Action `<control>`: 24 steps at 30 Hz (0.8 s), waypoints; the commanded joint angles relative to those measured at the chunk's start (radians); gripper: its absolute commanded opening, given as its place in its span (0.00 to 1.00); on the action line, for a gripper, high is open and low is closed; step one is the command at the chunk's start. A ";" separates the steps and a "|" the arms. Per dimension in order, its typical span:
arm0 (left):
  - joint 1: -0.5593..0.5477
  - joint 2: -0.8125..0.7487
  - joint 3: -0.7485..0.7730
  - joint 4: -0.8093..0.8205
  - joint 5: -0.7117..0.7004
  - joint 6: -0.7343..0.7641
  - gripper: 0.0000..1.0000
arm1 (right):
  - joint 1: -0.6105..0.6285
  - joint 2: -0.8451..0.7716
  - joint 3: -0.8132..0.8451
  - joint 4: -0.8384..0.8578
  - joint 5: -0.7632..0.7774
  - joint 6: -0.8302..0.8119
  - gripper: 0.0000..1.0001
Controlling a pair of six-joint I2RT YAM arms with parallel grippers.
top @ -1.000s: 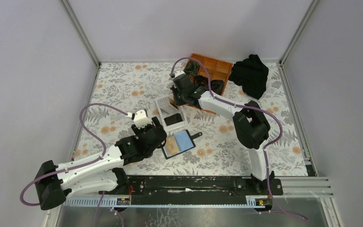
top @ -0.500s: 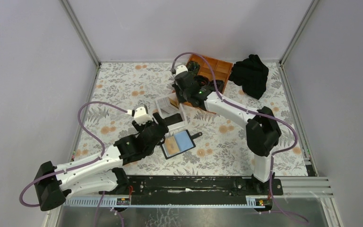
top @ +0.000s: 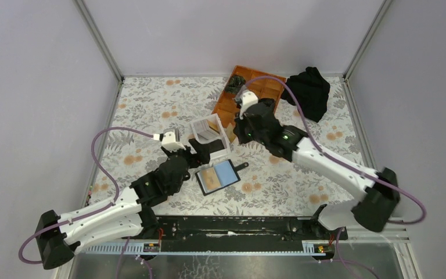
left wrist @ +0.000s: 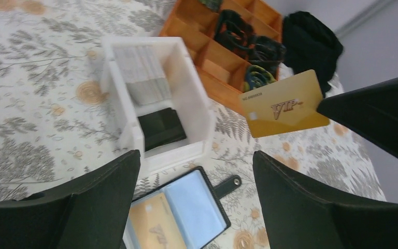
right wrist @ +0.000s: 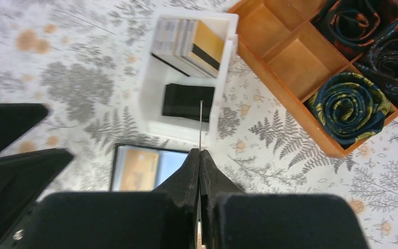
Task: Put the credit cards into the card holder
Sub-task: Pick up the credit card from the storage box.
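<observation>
While the right gripper (right wrist: 199,154) pinches a gold VIP card (left wrist: 285,104) over the white box (left wrist: 194,101), the card holder (left wrist: 227,185) lies open just nearside of that box, beneath the left gripper (left wrist: 196,161), which is spread and empty.

— What's the surface like?
— The surface (top: 151,110) is flat and covered in a pale floral print, grey leaves and orange blossoms, with walls on three sides.
— And what's lying on it?
— Four things. Near the middle, the card holder (top: 241,168) lies open and flat, its strap tab pointing right. Just beyond it stands an open-topped white box (left wrist: 194,104). An orange wooden tray (right wrist: 269,28) sits askew toward the far edge, just beside the box. A crumpled black cloth (top: 308,93) lies in the far right corner.
</observation>
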 commanded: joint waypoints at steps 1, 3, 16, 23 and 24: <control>0.010 -0.041 -0.032 0.208 0.198 0.155 0.89 | 0.013 -0.184 -0.089 -0.009 -0.116 0.075 0.00; 0.010 -0.048 -0.046 0.260 0.298 0.200 0.92 | 0.014 -0.252 -0.143 -0.010 -0.173 0.109 0.00; 0.031 -0.039 -0.049 0.376 0.815 0.327 0.93 | 0.013 -0.542 -0.367 -0.010 -0.441 0.272 0.00; 0.059 -0.018 -0.050 0.334 0.971 0.337 0.88 | 0.014 -0.611 -0.413 0.011 -0.524 0.331 0.00; 0.062 -0.017 -0.053 0.335 0.987 0.338 0.86 | 0.013 -0.621 -0.417 0.012 -0.528 0.336 0.00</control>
